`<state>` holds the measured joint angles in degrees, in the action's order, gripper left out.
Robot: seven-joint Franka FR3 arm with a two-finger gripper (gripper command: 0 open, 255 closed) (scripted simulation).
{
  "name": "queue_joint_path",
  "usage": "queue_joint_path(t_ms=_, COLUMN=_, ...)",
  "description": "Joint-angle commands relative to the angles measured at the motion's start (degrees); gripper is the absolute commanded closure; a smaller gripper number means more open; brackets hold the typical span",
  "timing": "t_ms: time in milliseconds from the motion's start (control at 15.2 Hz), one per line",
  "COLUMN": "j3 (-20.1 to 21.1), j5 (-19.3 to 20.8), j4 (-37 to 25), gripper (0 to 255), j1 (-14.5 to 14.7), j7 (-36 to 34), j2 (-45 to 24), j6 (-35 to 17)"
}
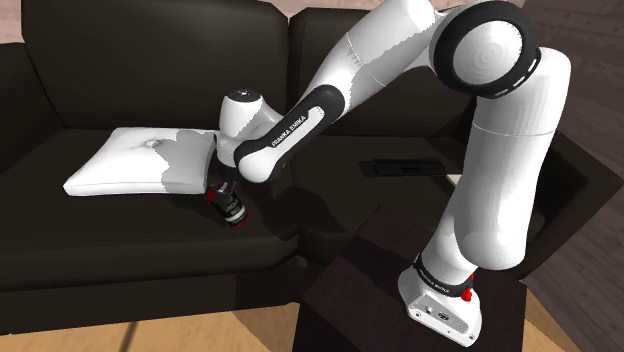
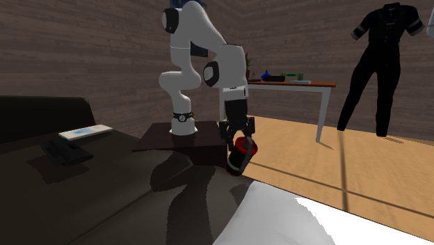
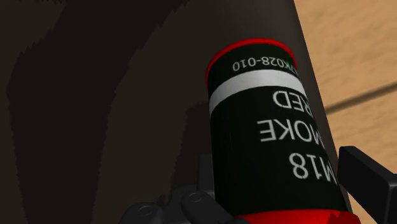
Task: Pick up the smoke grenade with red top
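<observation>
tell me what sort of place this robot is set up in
Most likely a living room in a house: there is a dark sofa with a white cushion on it, a wood floor, and a table by the wall.

One smoke grenade [image 1: 232, 208], one white pillow [image 1: 135, 160], one dark sofa [image 1: 100, 70], one table [image 2: 292, 84], one black suit [image 2: 382, 56].

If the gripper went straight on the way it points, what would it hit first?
The gripper clasps the grenade in its jaws, so the grenade's far end would meet the sofa seat first, though depth is unclear.
</observation>
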<state>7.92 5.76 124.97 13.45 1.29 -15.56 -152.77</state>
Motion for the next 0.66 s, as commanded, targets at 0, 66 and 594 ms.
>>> queue_joint_path(t_ms=0, j3=0.2, j5=-0.5, j4=-0.6, gripper=255, j1=-0.3, j7=0.5, j2=1.0, j6=1.6)
queue_joint_path(t_ms=66, j3=0.3, j5=-0.7, j4=-0.7, gripper=255, j1=-0.3, j7=0.7, j2=1.6, j6=2.2)
queue_joint_path(t_ms=594, j3=0.7, j5=-1.8, j4=-1.8, gripper=255, j1=-0.6, j7=1.5, j2=4.8, j6=6.4)
